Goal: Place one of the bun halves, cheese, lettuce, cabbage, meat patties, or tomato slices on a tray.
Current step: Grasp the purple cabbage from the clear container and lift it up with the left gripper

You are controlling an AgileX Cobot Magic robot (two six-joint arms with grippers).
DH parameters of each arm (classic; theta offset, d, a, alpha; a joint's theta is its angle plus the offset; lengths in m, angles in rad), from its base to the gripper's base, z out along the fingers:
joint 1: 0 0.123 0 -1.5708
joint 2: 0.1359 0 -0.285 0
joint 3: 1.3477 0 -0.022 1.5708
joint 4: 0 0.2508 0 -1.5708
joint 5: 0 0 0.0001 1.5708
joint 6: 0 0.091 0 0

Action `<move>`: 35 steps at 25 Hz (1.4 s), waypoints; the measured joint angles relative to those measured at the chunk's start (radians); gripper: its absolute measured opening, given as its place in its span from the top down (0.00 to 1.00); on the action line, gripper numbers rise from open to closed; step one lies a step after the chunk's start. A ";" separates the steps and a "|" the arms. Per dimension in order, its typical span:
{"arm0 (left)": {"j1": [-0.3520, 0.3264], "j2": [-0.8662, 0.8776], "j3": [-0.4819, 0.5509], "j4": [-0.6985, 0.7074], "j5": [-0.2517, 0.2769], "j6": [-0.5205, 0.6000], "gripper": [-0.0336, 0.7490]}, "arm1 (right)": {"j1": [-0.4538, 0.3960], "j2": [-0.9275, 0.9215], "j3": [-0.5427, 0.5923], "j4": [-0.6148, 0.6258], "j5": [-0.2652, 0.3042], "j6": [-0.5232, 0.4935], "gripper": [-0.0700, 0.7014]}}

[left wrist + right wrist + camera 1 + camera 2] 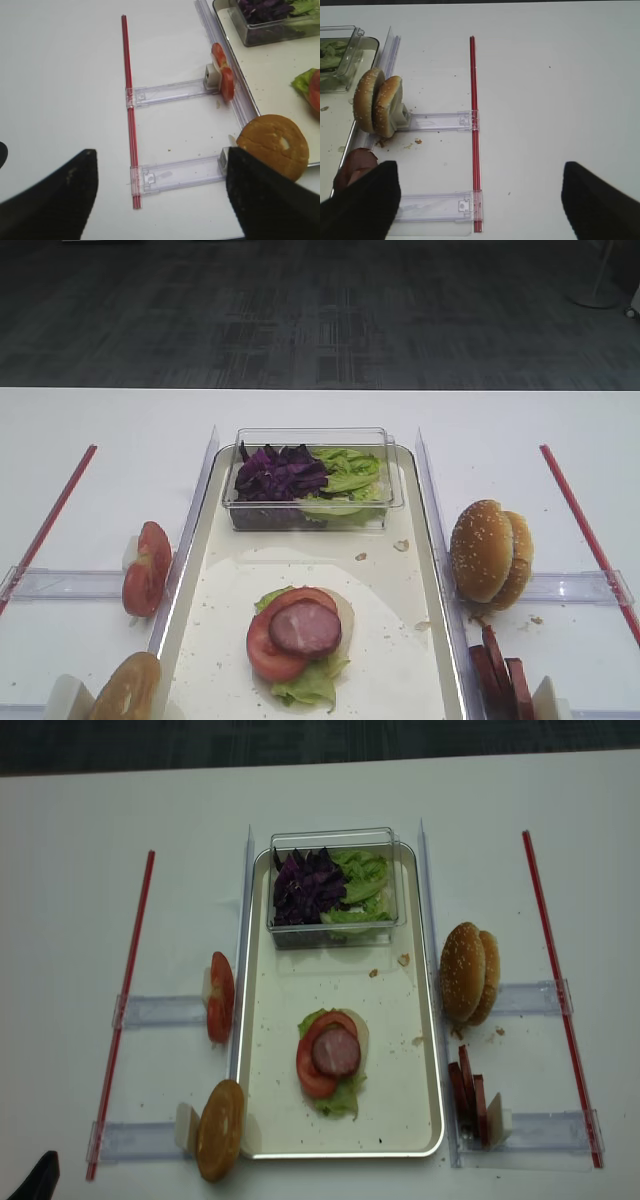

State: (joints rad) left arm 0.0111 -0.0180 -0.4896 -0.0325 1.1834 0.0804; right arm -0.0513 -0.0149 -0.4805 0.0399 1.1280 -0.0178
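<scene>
Little of the robot's body is seen. In the right wrist view, two black fingers (362, 207) of the right gripper (480, 205) are shown at the near corners, broad and blunt, with a matte, faintly textured surface. In the left wrist view, the left gripper (160, 200) is shown by two similar black fingers (55, 200), wedge-shaped and dull. No cables, screws or markings can be made out. A small dark shape (40, 1175) at the near left of the realsense view is possibly part of the left arm.
</scene>
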 joint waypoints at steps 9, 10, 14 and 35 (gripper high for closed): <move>0.000 0.000 0.000 0.000 0.000 0.000 0.33 | 0.000 0.000 0.000 0.000 0.000 0.000 0.05; 0.000 0.000 0.000 0.000 0.000 0.000 0.33 | 0.000 0.000 0.000 0.000 0.000 0.000 0.05; 0.000 0.000 0.000 0.000 0.000 0.000 0.33 | 0.000 0.000 0.000 0.000 0.000 0.000 0.05; 0.000 0.189 -0.070 0.000 -0.025 0.000 0.33 | 0.000 0.000 0.000 0.000 0.000 0.000 0.05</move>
State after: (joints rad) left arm 0.0111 0.1714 -0.5595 -0.0325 1.1585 0.0804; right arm -0.0513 -0.0149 -0.4805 0.0399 1.1280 -0.0178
